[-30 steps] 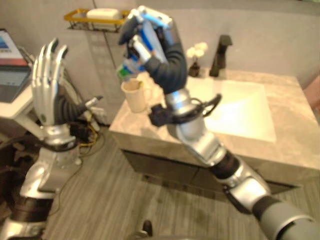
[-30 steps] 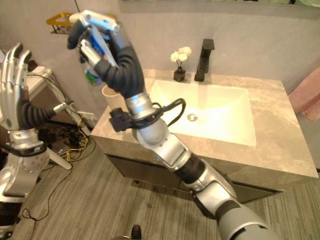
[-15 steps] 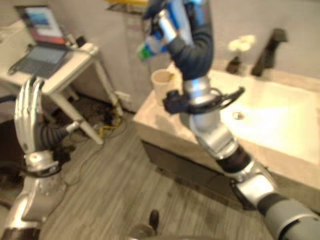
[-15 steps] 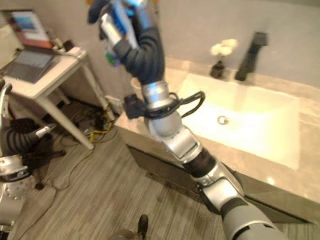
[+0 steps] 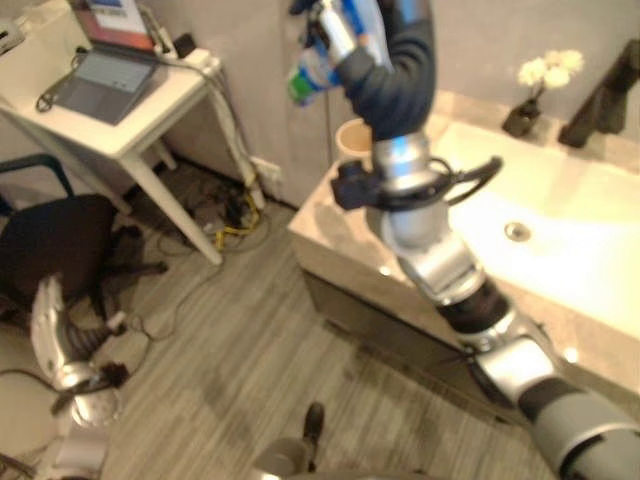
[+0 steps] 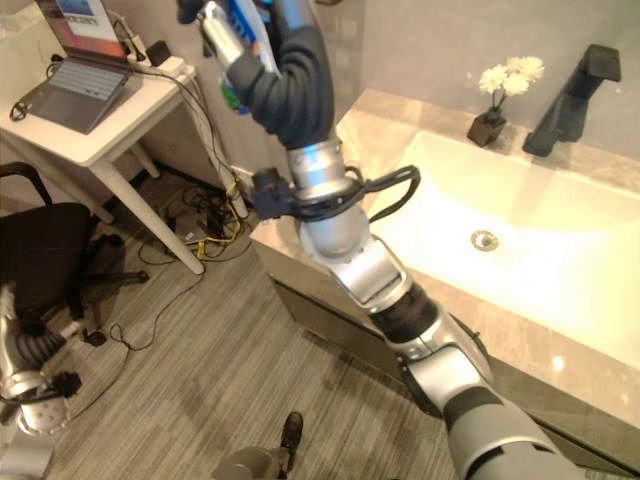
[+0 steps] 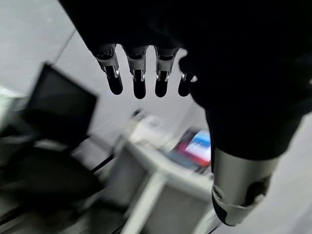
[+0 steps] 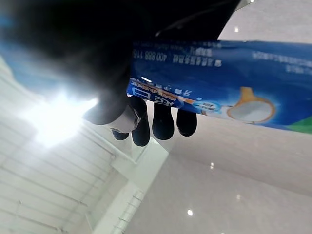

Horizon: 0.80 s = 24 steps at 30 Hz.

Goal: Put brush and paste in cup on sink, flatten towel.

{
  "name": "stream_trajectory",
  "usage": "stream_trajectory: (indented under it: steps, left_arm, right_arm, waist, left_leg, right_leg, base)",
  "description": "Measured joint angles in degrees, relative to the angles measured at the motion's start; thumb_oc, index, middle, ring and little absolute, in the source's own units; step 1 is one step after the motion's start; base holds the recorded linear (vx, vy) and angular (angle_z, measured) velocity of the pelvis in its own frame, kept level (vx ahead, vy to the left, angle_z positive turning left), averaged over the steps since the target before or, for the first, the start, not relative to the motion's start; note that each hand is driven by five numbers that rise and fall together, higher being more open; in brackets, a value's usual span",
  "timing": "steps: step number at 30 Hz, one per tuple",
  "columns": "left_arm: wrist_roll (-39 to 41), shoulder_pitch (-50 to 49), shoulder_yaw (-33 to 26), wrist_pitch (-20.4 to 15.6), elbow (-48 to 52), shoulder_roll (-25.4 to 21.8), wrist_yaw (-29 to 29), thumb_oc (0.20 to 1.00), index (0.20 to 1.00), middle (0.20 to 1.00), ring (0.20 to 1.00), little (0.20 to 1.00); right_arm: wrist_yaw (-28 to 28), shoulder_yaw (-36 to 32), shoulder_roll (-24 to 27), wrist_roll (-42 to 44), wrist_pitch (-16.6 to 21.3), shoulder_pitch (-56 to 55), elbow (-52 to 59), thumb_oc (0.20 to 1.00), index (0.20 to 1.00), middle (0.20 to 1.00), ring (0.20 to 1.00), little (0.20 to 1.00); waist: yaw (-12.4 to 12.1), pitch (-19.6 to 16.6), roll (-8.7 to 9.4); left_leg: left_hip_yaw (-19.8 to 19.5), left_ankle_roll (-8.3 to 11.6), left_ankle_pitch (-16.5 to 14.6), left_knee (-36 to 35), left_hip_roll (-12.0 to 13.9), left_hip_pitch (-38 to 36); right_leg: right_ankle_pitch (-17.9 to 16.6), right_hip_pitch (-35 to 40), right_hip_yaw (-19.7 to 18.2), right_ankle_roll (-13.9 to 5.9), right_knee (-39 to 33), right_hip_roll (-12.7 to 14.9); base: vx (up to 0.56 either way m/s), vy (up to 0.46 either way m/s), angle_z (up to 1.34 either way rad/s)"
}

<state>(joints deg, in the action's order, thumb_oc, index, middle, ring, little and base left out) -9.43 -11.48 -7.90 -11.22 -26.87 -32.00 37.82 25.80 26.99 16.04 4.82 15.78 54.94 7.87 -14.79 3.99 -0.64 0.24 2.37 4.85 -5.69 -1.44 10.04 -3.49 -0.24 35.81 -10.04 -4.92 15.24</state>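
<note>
My right hand (image 5: 388, 62) is raised high over the counter's left end, shut on a blue and white toothpaste tube (image 5: 332, 38) whose green cap points down-left. In the right wrist view the fingers (image 8: 161, 119) curl round the blue tube (image 8: 229, 73). A beige cup (image 5: 352, 138) stands on the sink counter's left corner, just below and behind that hand. My left hand (image 5: 50, 322) is at about counter height at the lower left, fingers (image 7: 139, 73) straight and holding nothing.
A white side table (image 5: 150, 115) with a laptop (image 5: 105, 82) stands left of the stone counter (image 5: 335, 235). A black chair (image 5: 55, 245) sits below it, with cables on the floor. The basin (image 6: 520, 240), a black faucet (image 6: 575, 95) and a small flower vase (image 6: 497, 95) lie to the right.
The camera has swung left and down. My left hand has dropped from chest height to about counter height. The right hand still holds the paste above the cup.
</note>
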Motion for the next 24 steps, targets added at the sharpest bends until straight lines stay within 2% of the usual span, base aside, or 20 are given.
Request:
stream_trajectory:
  steps: [2, 12, 24]
  left_arm:
    - [2.1, 0.5, 1.2, 1.0, -4.2, 1.3, -1.9, 1.0, 1.0, 1.0, 1.0, 1.0]
    - [6.3, 2.4, 7.7, 1.0, -19.2, 5.2, -6.3, 1.0, 1.0, 1.0, 1.0, 1.0]
    - [6.3, 5.1, 11.4, 1.5, -24.4, 7.9, -6.8, 1.0, 1.0, 1.0, 1.0, 1.0]
  right_arm:
    - [-0.1, 0.0, 0.2, 0.0, -0.1, 0.1, -0.1, 0.2, 0.2, 0.2, 0.2, 0.2]
    - [-1.0, 0.0, 0.2, 1.6, -0.4, 0.6, -4.5, 0.2, 0.2, 0.2, 0.2, 0.2]
    - [-0.7, 0.2, 0.6, 4.3, -0.2, 0.6, -4.7, 0.2, 0.2, 0.2, 0.2, 0.2]
  waist:
    - [0.0, 0.4, 0.1]
    - [1.5, 1.2, 0.51]
    - [3.4, 2.2, 1.28]
  left_leg:
    - [0.1, -0.08, 0.1, 0.0, 0.0, 0.3]
    - [0.9, -0.09, 0.1, 0.0, 0.1, 1.5]
    - [1.6, -0.1, 0.1, 0.0, 0.3, 1.5]
  right_leg:
    - [-0.1, -0.3, -0.2, -0.04, 0.0, 0.0]
    - [-0.3, -2.2, -1.3, -0.09, 0.0, 0.1]
    - [-0.6, -2.6, -2.0, 0.01, 0.0, 0.0]
  base:
    - [0.01, 0.011, -0.02]
    - [0.0, 0.01, -0.04]
    - [-0.01, 0.013, -0.02]
